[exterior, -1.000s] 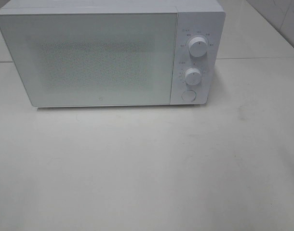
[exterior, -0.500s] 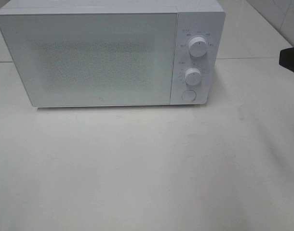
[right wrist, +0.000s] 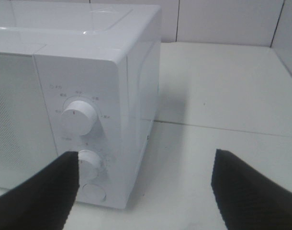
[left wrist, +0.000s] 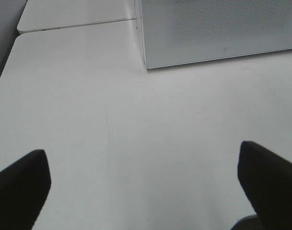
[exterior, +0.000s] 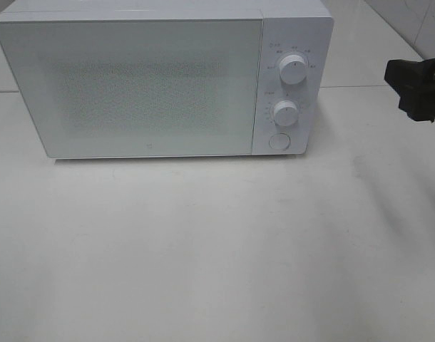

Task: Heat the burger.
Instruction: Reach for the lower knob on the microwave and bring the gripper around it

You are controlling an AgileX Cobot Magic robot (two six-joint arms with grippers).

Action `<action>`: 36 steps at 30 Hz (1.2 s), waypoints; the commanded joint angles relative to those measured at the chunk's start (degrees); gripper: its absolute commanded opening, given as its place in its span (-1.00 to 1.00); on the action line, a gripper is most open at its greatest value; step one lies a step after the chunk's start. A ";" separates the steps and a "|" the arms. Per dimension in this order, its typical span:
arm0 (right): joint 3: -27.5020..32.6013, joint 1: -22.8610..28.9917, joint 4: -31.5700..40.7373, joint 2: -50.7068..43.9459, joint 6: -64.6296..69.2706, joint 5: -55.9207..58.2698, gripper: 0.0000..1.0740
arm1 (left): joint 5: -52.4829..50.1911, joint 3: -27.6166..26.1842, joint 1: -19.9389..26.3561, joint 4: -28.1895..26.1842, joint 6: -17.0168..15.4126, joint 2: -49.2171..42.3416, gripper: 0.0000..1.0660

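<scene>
The burger is out of view. A white microwave point(exterior: 132, 85) stands at the back of the table with its door shut. My right gripper point(exterior: 399, 89) reaches in from the right edge, level with the control panel and apart from it. In the right wrist view this gripper point(right wrist: 146, 191) is open and empty, facing the microwave's point(right wrist: 74, 72) right front corner. My left gripper point(left wrist: 143, 184) is open over bare table, with the microwave's point(left wrist: 218, 28) lower left corner ahead of it. The left arm does not show in the exterior view.
The control panel carries an upper knob point(exterior: 294, 72), a lower knob point(exterior: 285, 112) and a round button point(exterior: 279, 141). A seam between two table tops point(exterior: 374, 87) runs behind the microwave. A tiled wall point(right wrist: 222, 19) stands behind.
My right gripper has come into the exterior view from the right edge and moved left toward the microwave's panel. The microwave has not moved.
</scene>
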 commanded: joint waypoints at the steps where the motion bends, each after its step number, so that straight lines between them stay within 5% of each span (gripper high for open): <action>1: 2.12 0.00 6.53 1.09 -7.16 -8.14 0.42 | -0.69 0.17 0.06 0.06 -0.34 -1.26 0.88; 9: 5.61 1.32 9.45 5.33 -7.16 -19.71 0.42 | -0.69 0.17 0.06 0.06 -0.34 -1.26 0.88; 16: 6.47 11.12 22.57 13.12 -13.24 -33.29 0.42 | -0.69 0.17 0.06 0.06 -0.34 -1.26 0.88; 24: 6.47 20.57 27.04 22.52 -13.52 -49.16 0.42 | -0.69 0.17 0.06 0.06 -0.34 -1.26 0.88; 36: 1.55 28.76 38.10 31.40 -14.78 -49.16 0.42 | -0.69 0.17 0.06 0.06 -0.34 -1.26 0.88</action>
